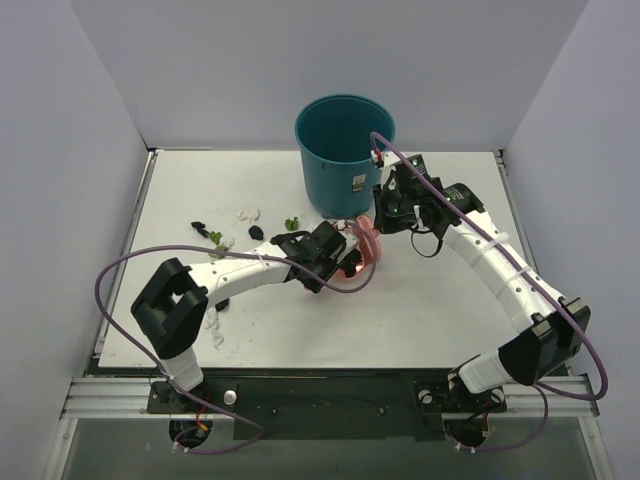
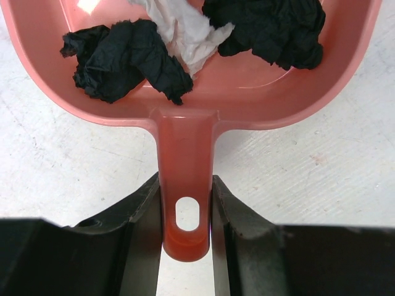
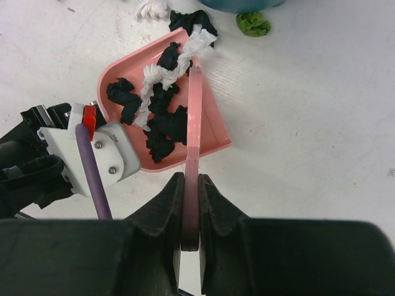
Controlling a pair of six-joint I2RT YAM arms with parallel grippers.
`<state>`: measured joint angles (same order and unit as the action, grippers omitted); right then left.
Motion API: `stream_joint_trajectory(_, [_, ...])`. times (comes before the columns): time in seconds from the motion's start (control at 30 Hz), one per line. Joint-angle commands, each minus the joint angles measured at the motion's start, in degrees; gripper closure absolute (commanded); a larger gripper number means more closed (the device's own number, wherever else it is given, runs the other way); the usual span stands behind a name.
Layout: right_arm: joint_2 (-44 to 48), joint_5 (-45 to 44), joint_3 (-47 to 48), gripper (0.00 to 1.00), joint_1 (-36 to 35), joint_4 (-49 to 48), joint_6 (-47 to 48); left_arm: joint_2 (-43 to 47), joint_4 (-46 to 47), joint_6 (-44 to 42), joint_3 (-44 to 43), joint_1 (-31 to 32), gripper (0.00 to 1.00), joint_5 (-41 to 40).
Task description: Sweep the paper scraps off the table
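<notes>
My left gripper (image 2: 187, 209) is shut on the handle of the pink dustpan (image 2: 247, 92), which rests on the white table (image 1: 430, 310) in front of the bin. Black paper scraps (image 2: 123, 58) and a white one (image 2: 185, 28) lie in the pan. My right gripper (image 3: 191, 209) is shut on the thin pink brush (image 3: 194, 123), which reaches over the pan (image 3: 213, 129) and its scraps (image 3: 163, 123). Loose scraps lie past the pan's mouth: green (image 3: 253, 24), black (image 3: 194, 21), white (image 3: 151, 9). More scraps (image 1: 215, 238) lie on the table's left part.
A teal bin (image 1: 345, 150) stands at the back middle of the table, just behind both grippers (image 1: 335, 255) (image 1: 388, 215). Grey walls close the left, back and right sides. A few white scraps (image 1: 215, 325) lie near the left arm's elbow.
</notes>
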<state>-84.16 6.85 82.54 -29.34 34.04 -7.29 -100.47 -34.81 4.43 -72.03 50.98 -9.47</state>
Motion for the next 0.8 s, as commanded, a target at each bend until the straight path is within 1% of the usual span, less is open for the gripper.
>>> stream_joint_trajectory(0.0, [3.74,-2.37,4.55,1.0,-0.28,5.24,-2.46,4.49,4.13,2.16,0.49,0.17,1.0,-2.39])
stream_joint_trajectory(0.2, [7.25,-3.33,7.28,1.0,-0.19,7.97,-4.66,7.21,1.5,3.39,0.22,0.17,1.0,-3.62])
stream_joint_trajectory(0.4, [11.46,-6.15,7.98,1.0,1.3,10.08,-5.37,10.55,-4.03,4.8,-1.44,0.17,1.0,-3.97])
stream_joint_trajectory(0.57, [14.02,-6.68,5.44,1.0,5.69,11.48,-5.63,14.41,-9.82,5.33,-2.67,0.17,1.0,-1.87])
stream_joint_trajectory(0.77, [15.78,-6.68,0.17,1.0,9.13,11.31,-5.54,17.41,-17.22,5.24,-7.67,0.35,1.0,-0.11])
